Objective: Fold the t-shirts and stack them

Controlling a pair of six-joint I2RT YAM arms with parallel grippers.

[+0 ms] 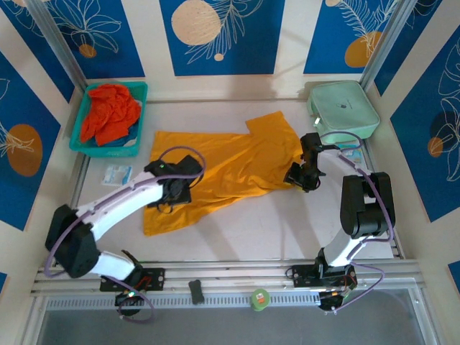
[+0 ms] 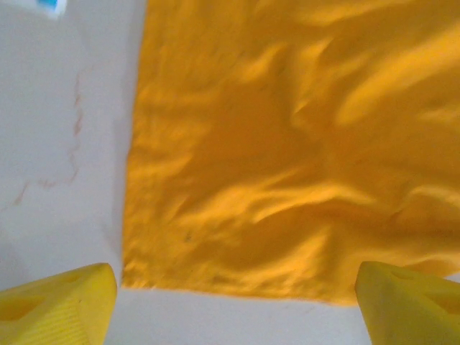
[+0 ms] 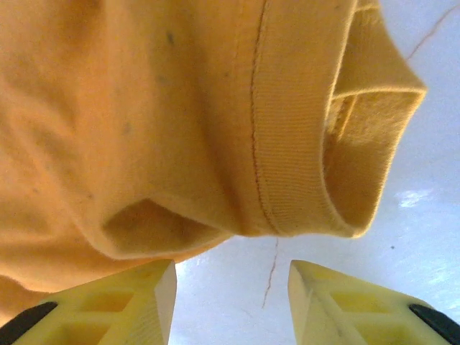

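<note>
**Yellow fingers open over the yellow shirt**

Two left fingers [image 2: 65, 302] sit close to the left wrist camera, one at each bottom corner of its view. They are wide apart and hold nothing. Past them lies the yellow shirt [image 2: 287, 158], flat on the white counter [image 2: 65, 144], with soft wrinkles. One straight side and one corner of the shirt show there, and bare counter lies beside that side. A bit of a blue and white packet [image 2: 47, 6] peeks in at the top.

The right fingers [image 3: 129, 302] are apart too, with bare counter showing between them. They hold nothing. A thick sewn edge of the yellow shirt sits just past their tips, folded over on itself. I cannot tell if it touches them.

From above, the yellow shirt [image 1: 237, 169] is spread over the middle of the counter [image 1: 251, 230]. It runs from near the left side toward the far right corner. The left arm [image 1: 122, 201] reaches over its left part. The right arm [image 1: 366, 205] bends to its right edge.

The red shirt [image 1: 108, 115] is bunched up in a teal basket [image 1: 108, 151] at the far left corner. A green case [image 1: 343, 108] sits at the far right corner. The packet [image 1: 117, 175] lies near the left edge, between the basket and the left arm. A green roll [image 1: 259, 298] sits at the near edge, between the two arm bases.
</note>
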